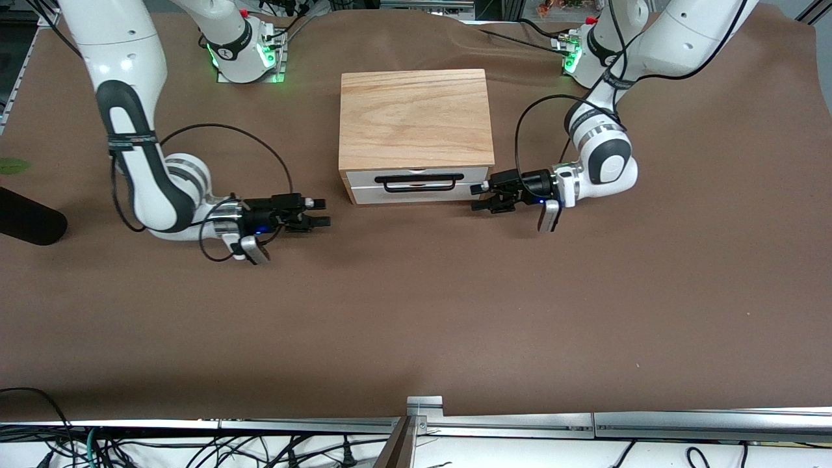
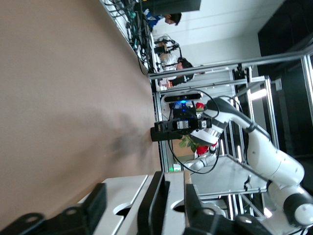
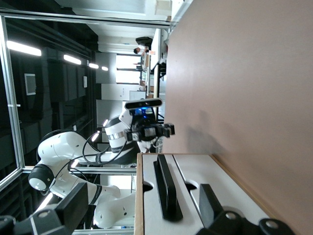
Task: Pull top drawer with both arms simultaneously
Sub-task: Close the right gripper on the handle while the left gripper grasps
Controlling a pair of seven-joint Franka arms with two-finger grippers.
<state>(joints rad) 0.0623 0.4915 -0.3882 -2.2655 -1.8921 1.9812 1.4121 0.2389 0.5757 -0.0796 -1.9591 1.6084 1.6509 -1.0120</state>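
Note:
The light-wood box (image 1: 414, 117) stands mid-table with two white drawer fronts facing the front camera. The top drawer (image 1: 364, 176) sits closed, with its black bar handle (image 1: 419, 177). My left gripper (image 1: 476, 197) is open and empty, well above the table close by the box's front corner toward the left arm's end. My right gripper (image 1: 325, 212) is open and empty, a short gap from the box toward the right arm's end. The left wrist view shows the handle (image 2: 155, 198) between my open fingers (image 2: 95, 203). The right wrist view shows the top drawer (image 3: 152, 205) and handle (image 3: 167, 193).
A black rounded object (image 1: 26, 224) and a green leaf (image 1: 13, 166) lie at the table's edge toward the right arm's end. A metal rail (image 1: 422, 416) with cables runs along the table edge nearest the front camera. Brown cloth covers the table (image 1: 416, 312).

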